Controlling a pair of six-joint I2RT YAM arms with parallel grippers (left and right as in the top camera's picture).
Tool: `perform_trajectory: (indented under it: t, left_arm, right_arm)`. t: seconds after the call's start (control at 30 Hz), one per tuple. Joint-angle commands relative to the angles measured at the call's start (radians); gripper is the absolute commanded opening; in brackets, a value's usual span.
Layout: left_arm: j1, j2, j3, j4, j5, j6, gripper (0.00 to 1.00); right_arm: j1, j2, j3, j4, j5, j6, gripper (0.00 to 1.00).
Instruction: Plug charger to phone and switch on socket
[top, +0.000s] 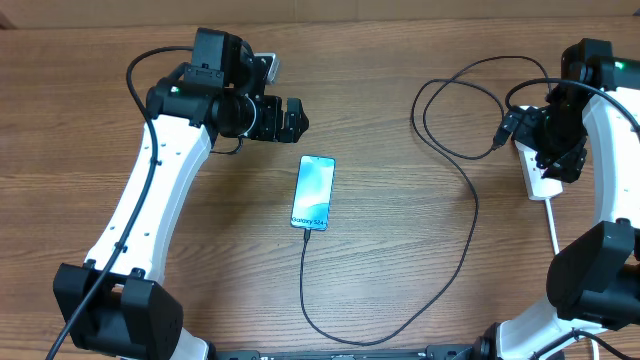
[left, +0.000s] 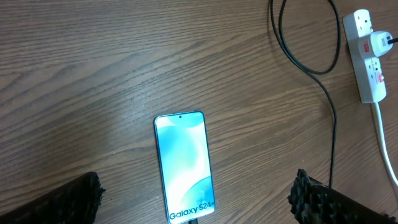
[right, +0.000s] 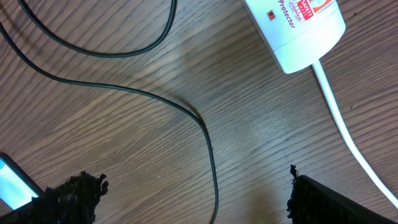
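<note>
Overhead, you see the phone (top: 313, 192) at centre, the charger (top: 470, 215) running from its 6 o'clock end and looping to the socket (top: 540, 182) at 3 o'clock. Only your left wrist view shows the socket's red switches (left: 367, 45). Left tool (top: 296, 118) and right tool (right: 202, 198) both stand spread, pinching nothing. Your worktop (top: 400, 290) is brown wood grain.

1. Bright, even light falls from above on the wooden table (top: 400, 60); shadows are soft and faint.
2. The phone (top: 313, 192) screen glows cyan, slightly washed out.
3. Both wrist views show the wood grain crisply, with pale patches of sheen.
</note>
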Motion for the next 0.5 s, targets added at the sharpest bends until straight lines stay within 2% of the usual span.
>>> perform_trajectory:
  t: [0.0,0.47]
  left_arm:
    - [-0.005,-0.026,0.016,0.001,-0.003,0.008,0.99]
    - [-0.018,-0.037,0.014,-0.055,-0.026,0.017,1.00]
  right_arm:
    - [-0.001,-0.003,-0.003,0.003,0.001,-0.005,1.00]
    - [-0.001,-0.003,-0.003,0.003,0.001,-0.005,1.00]
